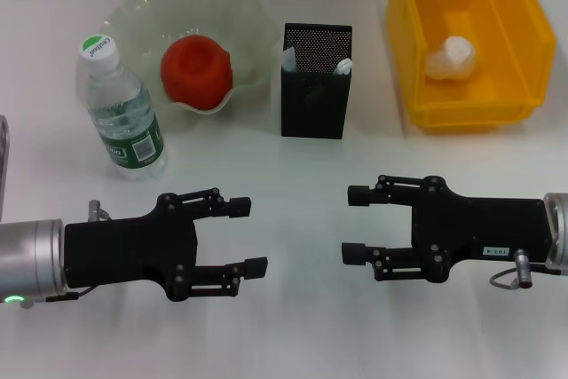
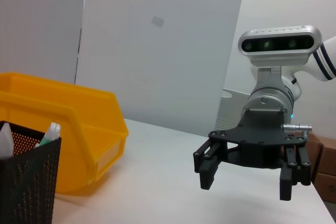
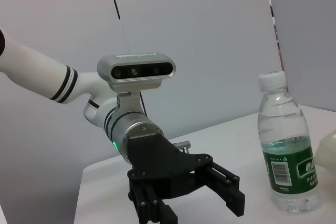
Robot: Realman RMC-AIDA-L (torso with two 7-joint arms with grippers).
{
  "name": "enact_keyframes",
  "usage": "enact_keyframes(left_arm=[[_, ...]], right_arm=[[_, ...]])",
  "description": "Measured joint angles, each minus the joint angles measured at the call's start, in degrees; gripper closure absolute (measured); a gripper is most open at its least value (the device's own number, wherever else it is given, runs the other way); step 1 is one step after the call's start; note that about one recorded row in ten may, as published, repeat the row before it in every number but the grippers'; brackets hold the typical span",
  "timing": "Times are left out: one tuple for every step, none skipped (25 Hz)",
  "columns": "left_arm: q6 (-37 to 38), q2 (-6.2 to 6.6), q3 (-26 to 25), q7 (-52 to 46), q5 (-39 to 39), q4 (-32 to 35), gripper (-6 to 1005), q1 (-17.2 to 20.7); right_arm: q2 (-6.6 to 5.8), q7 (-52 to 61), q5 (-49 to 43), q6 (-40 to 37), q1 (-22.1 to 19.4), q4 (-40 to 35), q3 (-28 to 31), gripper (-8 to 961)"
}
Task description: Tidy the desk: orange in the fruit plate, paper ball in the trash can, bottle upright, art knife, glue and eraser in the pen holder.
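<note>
My left gripper [image 1: 257,237] and right gripper [image 1: 348,224] both open, empty, facing; bottle [image 1: 122,111] upright, far of left gripper.

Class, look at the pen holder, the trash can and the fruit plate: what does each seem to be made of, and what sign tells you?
Pen holder: likely black metal mesh; fine perforations show on its inner wall. Trash can: bright yellow moulded plastic, smooth and slightly glossy, with a thick rolled rim. Fruit plate: translucent pale green, wavy rim; glass or plastic, the look leaves it open.
</note>
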Motion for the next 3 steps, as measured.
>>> enact_keyframes(left_arm=[[-0.01, 0.00, 0.00, -0.11, 0.00, 0.05, 208, 0.01], [-0.02, 0.00, 0.00, -0.33, 0.02, 0.21, 208, 0.01], [-0.02, 0.00, 0.00, -0.33, 0.02, 0.21, 208, 0.01]], right_arm=[[0.00, 0.03, -0.01, 0.00, 0.07, -0.03, 0.00, 193], [0.00, 0.08, -0.02, 0.00, 0.24, -0.03, 0.00, 193], [0.00, 0.08, -0.02, 0.00, 0.24, -0.03, 0.00, 193]])
